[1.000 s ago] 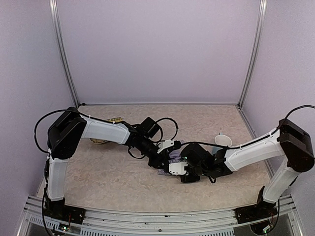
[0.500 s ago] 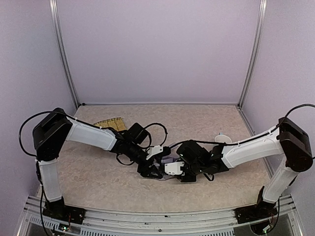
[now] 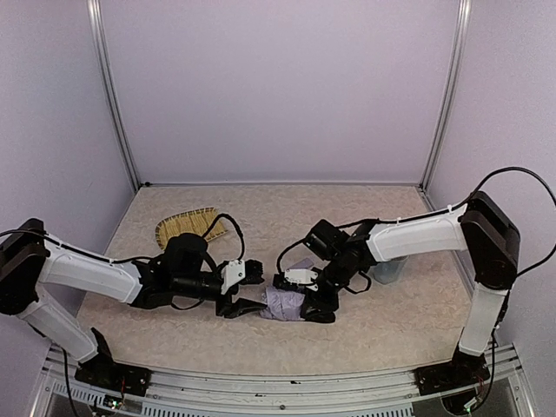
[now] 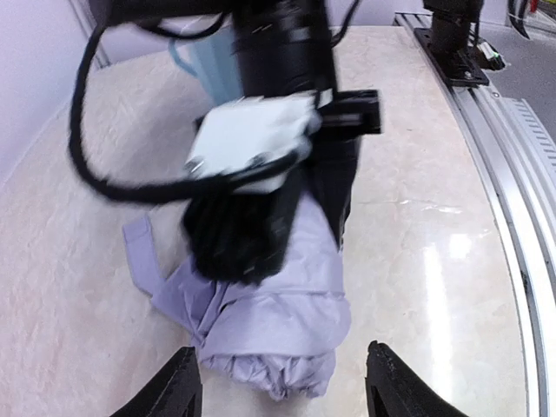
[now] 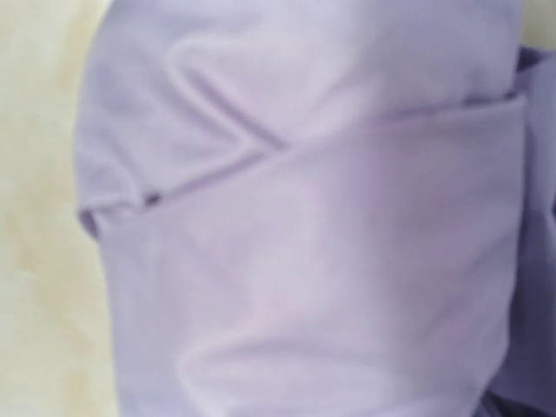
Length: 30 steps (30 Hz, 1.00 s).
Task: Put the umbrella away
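Tabletop [image 3: 408, 321] carries everything. Straw tray [image 3: 187, 228] sits well behind the left jaws, out of play.

Umbrella [image 3: 284, 304] lies folded as a lavender bundle between the two sets of jaws. The right jaws are on top of one end and the left jaws just beside the other. Left jaws are wide open and hold nothing; the bundle's end lies beyond and below the fingertips [image 4: 184, 387], touching neither. Right jaws straddle the bundle and press into the fabric, but I cannot tell if they truly clamp it. Cup [image 3: 389, 269] stands near, behind the right jaws.

Risks:
- The wrap looks loose, with a flap [image 4: 143, 261] hanging off one side. Left jaws closing on outer fabric alone would likely slide or unwrap the folds.
- Both jaws crowd a short bundle, so a left advance could hit the right jaws.
- If the right jaws lift, the canopy may spring open.
- A right-arm swing back could tip the cup.

Views:
- Only the overhead shows the tray and the layout of both arms.
- The left wrist shows the fingertip gap, the flap and the right jaws' straddle.
- The right wrist shows only fabric, not its own jaws.
- Shaft and handle are hidden in all views.
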Motion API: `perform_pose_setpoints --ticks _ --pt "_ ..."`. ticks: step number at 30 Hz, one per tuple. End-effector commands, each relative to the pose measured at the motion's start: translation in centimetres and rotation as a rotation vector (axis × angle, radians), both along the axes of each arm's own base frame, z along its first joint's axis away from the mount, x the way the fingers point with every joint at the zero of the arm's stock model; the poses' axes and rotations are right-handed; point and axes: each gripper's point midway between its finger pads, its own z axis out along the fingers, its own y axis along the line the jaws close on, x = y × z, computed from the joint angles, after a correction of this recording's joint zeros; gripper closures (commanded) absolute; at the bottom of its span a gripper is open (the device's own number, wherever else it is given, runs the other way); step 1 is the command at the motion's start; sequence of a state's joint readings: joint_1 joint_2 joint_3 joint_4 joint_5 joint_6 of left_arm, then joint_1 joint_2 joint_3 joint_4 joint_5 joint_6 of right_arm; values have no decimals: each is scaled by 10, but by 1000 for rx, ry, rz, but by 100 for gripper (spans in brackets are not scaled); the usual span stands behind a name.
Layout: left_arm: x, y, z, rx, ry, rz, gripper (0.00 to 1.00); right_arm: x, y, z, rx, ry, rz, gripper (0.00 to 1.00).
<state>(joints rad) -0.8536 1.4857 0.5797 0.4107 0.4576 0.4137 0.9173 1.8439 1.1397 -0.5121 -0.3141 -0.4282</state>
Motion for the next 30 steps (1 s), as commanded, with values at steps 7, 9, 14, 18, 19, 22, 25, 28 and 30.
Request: perform_pose_setpoints --ticks 7,9,14,18,19,22,25,28,30 --pt "-15 -24 -44 280 -275 -46 32 -77 -50 -50 -178 669 -37 79" --pt "-8 -27 -58 344 -292 -35 31 -69 -50 -55 -184 671 -51 79" --pt "2 -33 -90 464 -330 -25 31 -62 -49 -67 -201 672 -39 77" --pt "-2 -28 -116 555 -277 -43 38 -51 -45 -67 -181 633 -55 68" --pt "-4 -25 -121 576 -256 -48 42 -47 -43 -64 -167 616 -60 63" --pt "-11 -16 -135 635 -195 -66 51 -32 -34 -46 -97 532 -66 48" --pt "-22 -7 -149 699 -96 -111 60 -15 -23 -20 -14 419 -74 35" --pt "-25 -8 -155 733 7 -129 62 3 -21 1 50 262 -99 26" --pt "-21 -11 -157 752 67 -127 64 12 -23 16 89 164 -122 24"
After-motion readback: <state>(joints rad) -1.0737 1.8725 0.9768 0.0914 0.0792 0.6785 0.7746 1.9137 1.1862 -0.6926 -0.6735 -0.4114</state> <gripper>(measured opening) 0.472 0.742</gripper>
